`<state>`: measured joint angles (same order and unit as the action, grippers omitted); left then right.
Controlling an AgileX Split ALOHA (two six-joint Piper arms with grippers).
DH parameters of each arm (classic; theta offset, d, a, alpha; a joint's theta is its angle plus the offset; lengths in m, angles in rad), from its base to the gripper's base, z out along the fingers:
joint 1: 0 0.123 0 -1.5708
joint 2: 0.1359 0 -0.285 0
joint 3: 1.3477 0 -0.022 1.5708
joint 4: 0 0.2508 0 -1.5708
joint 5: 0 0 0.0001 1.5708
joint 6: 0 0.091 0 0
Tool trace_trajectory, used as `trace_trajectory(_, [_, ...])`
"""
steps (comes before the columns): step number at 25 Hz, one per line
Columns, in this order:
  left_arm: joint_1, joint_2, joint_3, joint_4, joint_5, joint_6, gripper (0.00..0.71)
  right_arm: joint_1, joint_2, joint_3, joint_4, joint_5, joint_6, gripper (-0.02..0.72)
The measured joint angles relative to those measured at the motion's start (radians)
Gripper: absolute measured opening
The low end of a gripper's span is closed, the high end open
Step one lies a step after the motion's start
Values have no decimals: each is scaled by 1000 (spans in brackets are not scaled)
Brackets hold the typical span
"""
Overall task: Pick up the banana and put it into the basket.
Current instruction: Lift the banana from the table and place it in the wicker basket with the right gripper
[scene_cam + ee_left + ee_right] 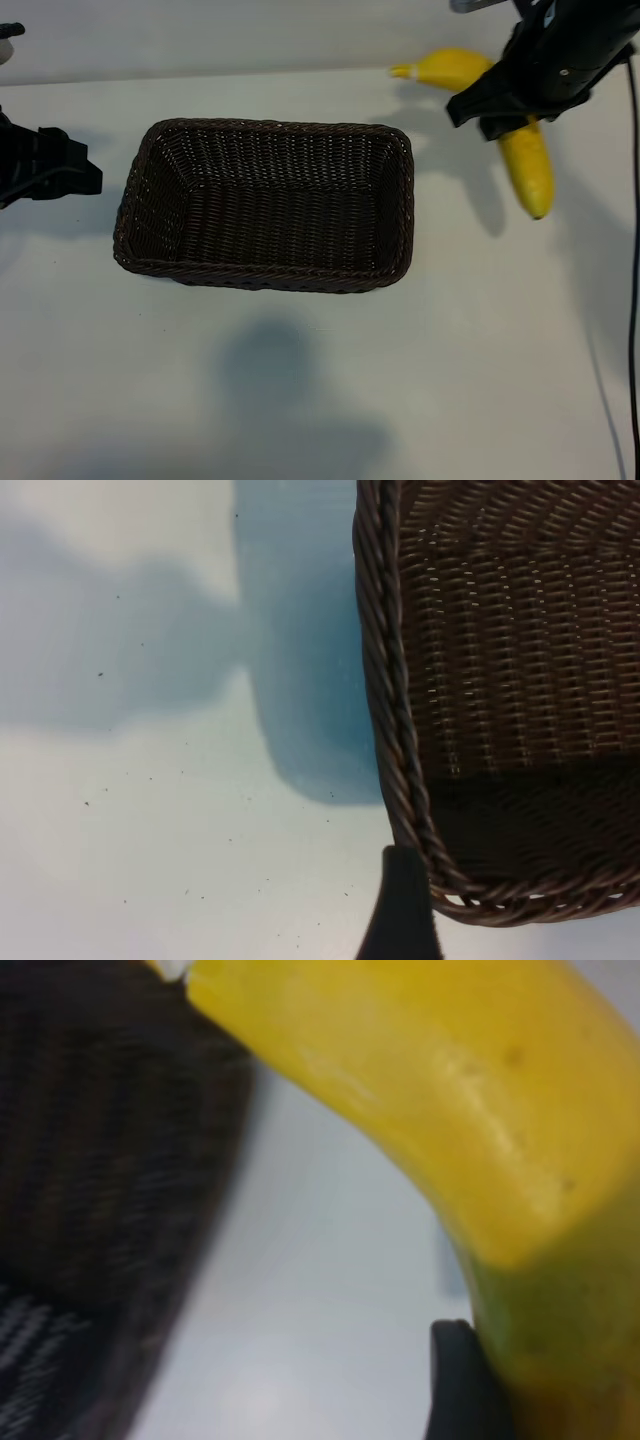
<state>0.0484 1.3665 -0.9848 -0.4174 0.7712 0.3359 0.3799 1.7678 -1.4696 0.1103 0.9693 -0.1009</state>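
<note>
Exterior view: right gripper [512, 118] sits near the far right corner of the white worktop [300, 400], its black fingers pinched across the middle of the banana [528, 165]. Banana's stem end points toward the far edge and to the left, past the gripper; its other end hangs toward the near side, tip over the worktop near the right edge. A shadow lies on the worktop beside the fruit, left of it. Whether the banana clears the surface cannot be told from this angle alone.

Wicker basket [262, 205], dark brown, rectangular, stands at mid-worktop, long side across the view, nothing inside it. Banana is outside it, just beyond its far right corner.

Left gripper [60, 170] waits at the left edge, just beside the basket's left end, fingers spread, holding nothing.

Right wrist view: banana [450, 1110] fills the frame, one black finger pad [462, 1385] pressed against its side, basket wall [100, 1190] nearby.

Left wrist view: braided basket rim [395, 730] close by, one fingertip [402, 910] just outside it.
</note>
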Motion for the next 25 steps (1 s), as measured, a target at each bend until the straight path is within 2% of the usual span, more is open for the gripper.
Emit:
trace_trajectory(3, [0, 0, 0, 0, 1, 0, 599, 42, 0, -3, 93, -11, -118, 414])
trace_trajectory(6, [0, 0, 0, 0, 3, 0, 599, 99, 0, -3, 124, -41, -176, 414])
trace_trajectory(12, [0, 0, 0, 0, 10, 0, 599, 157, 2, -6, 131, -103, -215, 414])
trace_trajectory(19, [0, 0, 0, 0, 17, 1, 599, 168, 72, -106, 143, -77, -223, 414])
trace_trajectory(25, [0, 0, 0, 0, 18, 4, 599, 229, 146, -166, 151, -59, -284, 414])
